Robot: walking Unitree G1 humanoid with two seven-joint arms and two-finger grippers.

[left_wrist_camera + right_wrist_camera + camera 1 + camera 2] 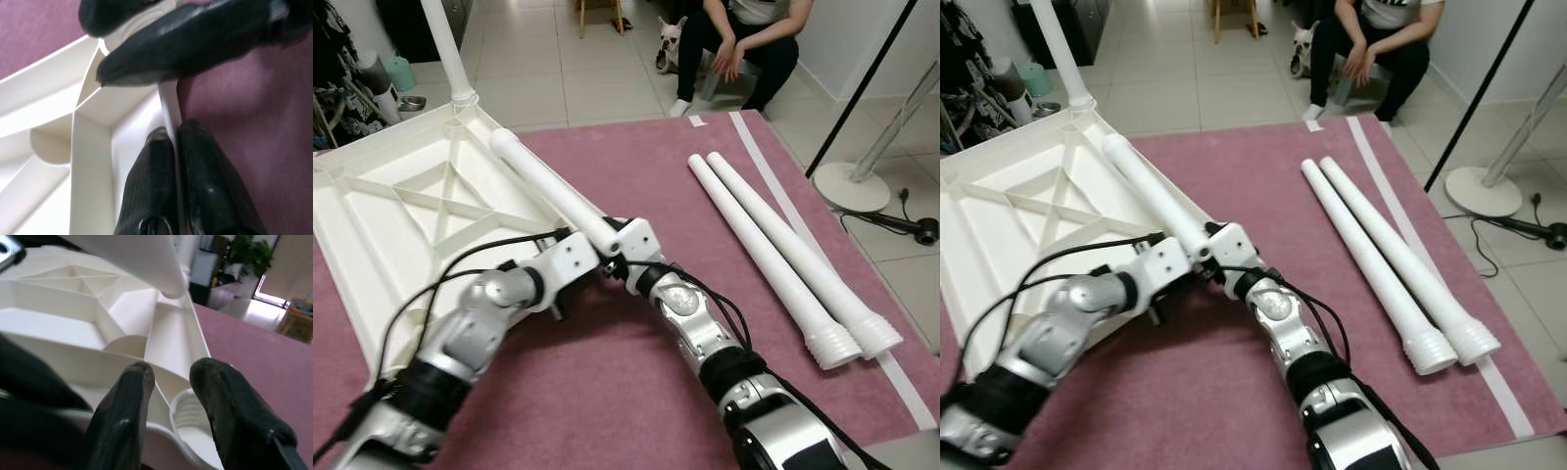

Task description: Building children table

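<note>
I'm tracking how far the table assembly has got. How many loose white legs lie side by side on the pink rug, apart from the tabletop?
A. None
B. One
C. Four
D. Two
D. Two loose legs lie parallel on the rug at the robot's right, away from the upturned tabletop; another leg stands upright in its far corner.

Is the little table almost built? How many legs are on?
Not nearly. One leg already stands in the far corner of the upside-down tabletop. A second leg lies across the near corner, where the left gripper and right gripper meet; the left pinches the tabletop's edge. Two more legs wait on the purple mat.
</note>
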